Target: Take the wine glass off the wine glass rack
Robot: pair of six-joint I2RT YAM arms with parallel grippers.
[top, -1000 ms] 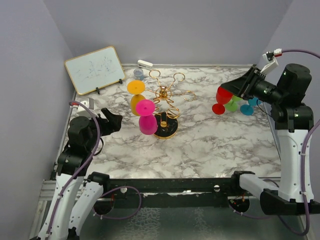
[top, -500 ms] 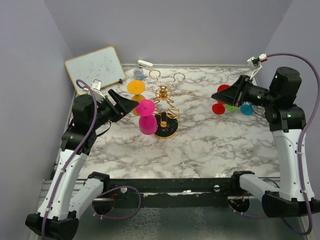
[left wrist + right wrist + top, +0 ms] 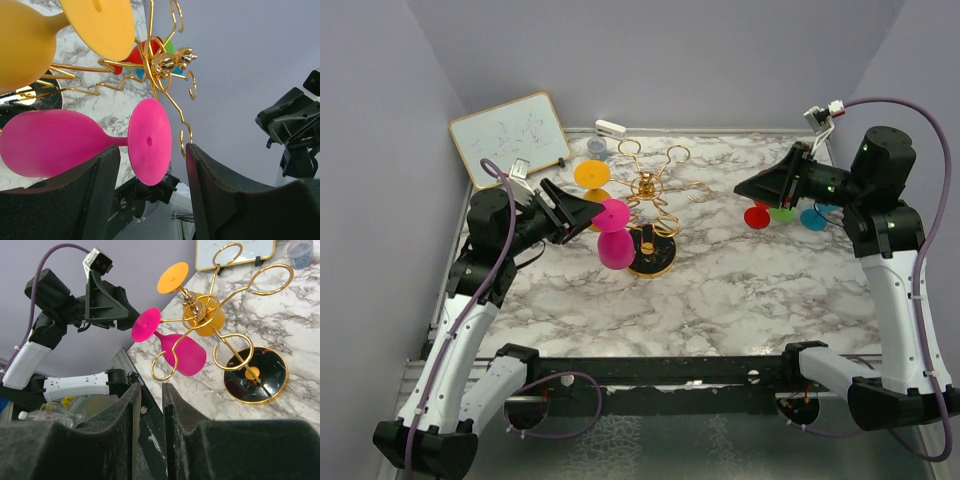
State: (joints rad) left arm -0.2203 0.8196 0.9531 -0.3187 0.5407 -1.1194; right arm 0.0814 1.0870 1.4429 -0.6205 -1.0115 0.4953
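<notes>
The gold wire wine glass rack (image 3: 656,196) stands mid-table on its round black base (image 3: 651,262). A pink wine glass (image 3: 614,240) and a yellow wine glass (image 3: 592,190) hang from its left arms. My left gripper (image 3: 586,212) is open, level with the pink glass's round foot (image 3: 149,141). The foot sits just ahead of the gap between my fingers (image 3: 105,185), not gripped. The rack's top (image 3: 167,62) shows beyond it. My right gripper (image 3: 748,186) hovers at the right, jaws nearly together and empty. It faces the rack (image 3: 200,305) and the pink glass (image 3: 182,352).
Red (image 3: 756,216), green (image 3: 782,212) and blue (image 3: 813,218) glasses sit on the table at the right, behind my right gripper. A whiteboard (image 3: 510,140) leans at the back left. A small blue cup (image 3: 597,148) and a white eraser (image 3: 610,128) lie near the back wall.
My left arm has risen from the table's left side and swung right to the pink glass's foot. My right gripper has shifted slightly left.
</notes>
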